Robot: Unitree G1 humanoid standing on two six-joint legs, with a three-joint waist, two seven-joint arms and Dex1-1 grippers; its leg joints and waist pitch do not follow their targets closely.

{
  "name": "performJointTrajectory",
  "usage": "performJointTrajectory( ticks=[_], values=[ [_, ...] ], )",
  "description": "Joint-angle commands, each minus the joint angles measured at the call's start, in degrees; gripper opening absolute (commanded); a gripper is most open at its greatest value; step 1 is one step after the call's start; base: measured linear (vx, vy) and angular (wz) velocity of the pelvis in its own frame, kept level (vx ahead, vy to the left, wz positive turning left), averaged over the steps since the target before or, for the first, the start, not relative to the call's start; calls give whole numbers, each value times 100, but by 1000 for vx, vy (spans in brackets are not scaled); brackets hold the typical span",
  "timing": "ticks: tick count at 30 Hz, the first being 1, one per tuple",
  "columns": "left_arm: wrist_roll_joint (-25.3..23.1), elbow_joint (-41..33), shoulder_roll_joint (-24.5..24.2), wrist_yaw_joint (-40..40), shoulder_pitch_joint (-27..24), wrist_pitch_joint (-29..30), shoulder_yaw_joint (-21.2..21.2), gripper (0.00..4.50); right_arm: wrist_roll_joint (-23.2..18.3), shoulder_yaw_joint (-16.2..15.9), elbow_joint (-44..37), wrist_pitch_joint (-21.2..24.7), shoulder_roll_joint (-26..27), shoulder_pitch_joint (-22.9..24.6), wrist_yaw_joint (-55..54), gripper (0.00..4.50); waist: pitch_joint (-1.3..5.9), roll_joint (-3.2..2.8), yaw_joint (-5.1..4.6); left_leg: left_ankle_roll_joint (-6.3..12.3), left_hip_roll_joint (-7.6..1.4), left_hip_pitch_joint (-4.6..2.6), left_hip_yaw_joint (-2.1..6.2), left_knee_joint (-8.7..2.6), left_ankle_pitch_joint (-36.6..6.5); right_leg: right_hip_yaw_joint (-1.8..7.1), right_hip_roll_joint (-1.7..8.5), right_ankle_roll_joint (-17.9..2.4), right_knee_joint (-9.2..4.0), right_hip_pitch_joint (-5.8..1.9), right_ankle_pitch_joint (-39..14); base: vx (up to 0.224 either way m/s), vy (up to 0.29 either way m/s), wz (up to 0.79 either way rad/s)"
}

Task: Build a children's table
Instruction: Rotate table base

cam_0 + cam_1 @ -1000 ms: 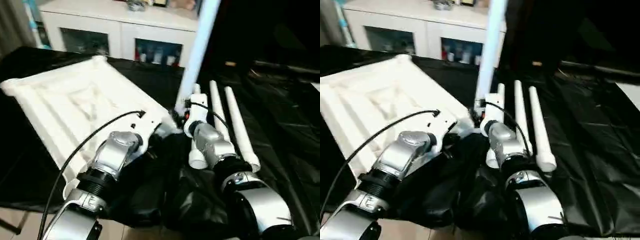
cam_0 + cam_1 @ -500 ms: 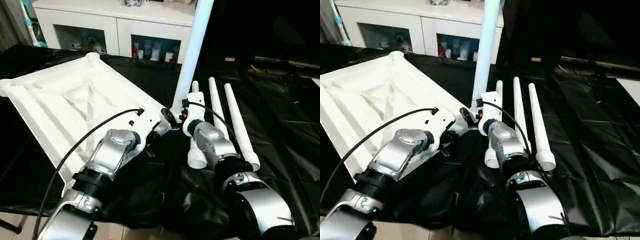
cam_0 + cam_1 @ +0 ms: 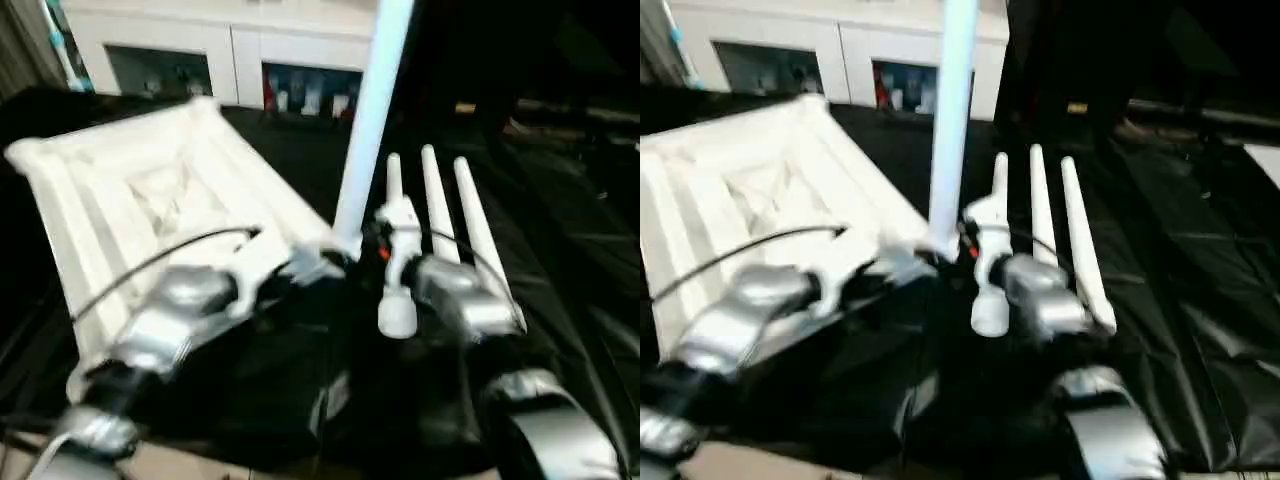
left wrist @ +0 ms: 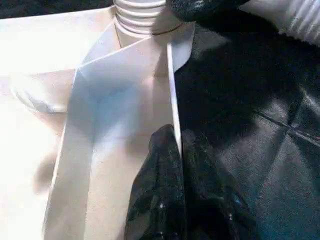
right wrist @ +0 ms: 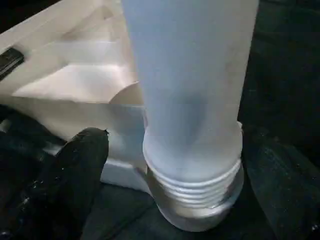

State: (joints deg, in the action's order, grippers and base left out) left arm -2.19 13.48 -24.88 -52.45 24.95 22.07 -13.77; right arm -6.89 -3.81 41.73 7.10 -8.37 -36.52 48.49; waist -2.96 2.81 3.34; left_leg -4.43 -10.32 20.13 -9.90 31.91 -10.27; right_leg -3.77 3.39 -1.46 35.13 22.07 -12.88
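The children's table lies upside down as a white ribbed tabletop (image 3: 150, 190) on black sheeting. One white leg (image 3: 365, 120) stands upright in the near right corner socket (image 5: 195, 200), its threaded end showing. Three more legs (image 3: 435, 200) lie side by side to the right of it. My left gripper (image 4: 177, 165) is shut on the tabletop's thin rim wall, just short of that socket. My right gripper (image 5: 185, 155) is open around the upright leg's base, with a black finger (image 5: 75, 170) standing clear of the tube.
A white cabinet with glass doors (image 3: 250, 50) stands behind the work surface. Crumpled black sheeting (image 3: 560, 230) covers the surface to the right and hangs over the near edge. A black cable (image 3: 150, 265) runs along my left forearm.
My right gripper has opened wide and let go of the upright leg, which stays in the socket. The head view has shifted. My left gripper keeps its hold on the rim.
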Motion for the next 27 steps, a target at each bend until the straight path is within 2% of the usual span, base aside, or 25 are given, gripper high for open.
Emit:
performJointTrajectory(
  ticks=[1,2,5,10,15,19,27],
  values=[
    [377,-355,-231,-607,-310,-129,-32,0,-184,-330,-543,68,-241,145,932,434,321,2,59,647,-340,18,81,-278,-449,334,533,-1430,-314,-323,210,0,0,0],
    [407,-417,-312,-691,-355,-139,-28,0,-216,-355,-634,101,-303,180,1078,434,332,-1,51,730,-329,17,77,-262,-337,332,512,-1450,-285,-320,415,0,0,0],
    [560,-620,-538,-1020,-490,-75,-35,0,-220,-469,-878,127,-484,316,1543,434,328,-6,55,819,-336,-2,71,-258,-260,324,507,-1543,-270,-297,498,0,0,0],
    [698,-891,-689,-1266,-624,-7,-23,0,-58,-622,-849,-64,-560,361,1653,434,314,-9,67,710,-349,-24,65,-253,-382,323,511,-1601,-276,-272,278,0,0,0],
    [722,-918,-767,-1267,-623,-51,-24,0,22,-812,-945,-116,-642,459,1767,434,317,12,99,595,-333,-14,69,-248,-411,328,505,-1521,-265,-293,205,0,0,0],
    [679,-864,-766,-1238,-591,-96,-21,0,110,-889,-926,-184,-685,483,1813,392,330,29,123,639,-317,-7,64,-227,-270,330,501,-1514,-240,-305,416,0,0,0],
    [656,-834,-761,-1232,-561,-81,-16,0,82,-894,-860,-247,-664,471,1745,341,334,17,160,609,-318,-14,66,-212,-324,329,498,-1500,-234,-302,327,0,0,0]
  ],
)
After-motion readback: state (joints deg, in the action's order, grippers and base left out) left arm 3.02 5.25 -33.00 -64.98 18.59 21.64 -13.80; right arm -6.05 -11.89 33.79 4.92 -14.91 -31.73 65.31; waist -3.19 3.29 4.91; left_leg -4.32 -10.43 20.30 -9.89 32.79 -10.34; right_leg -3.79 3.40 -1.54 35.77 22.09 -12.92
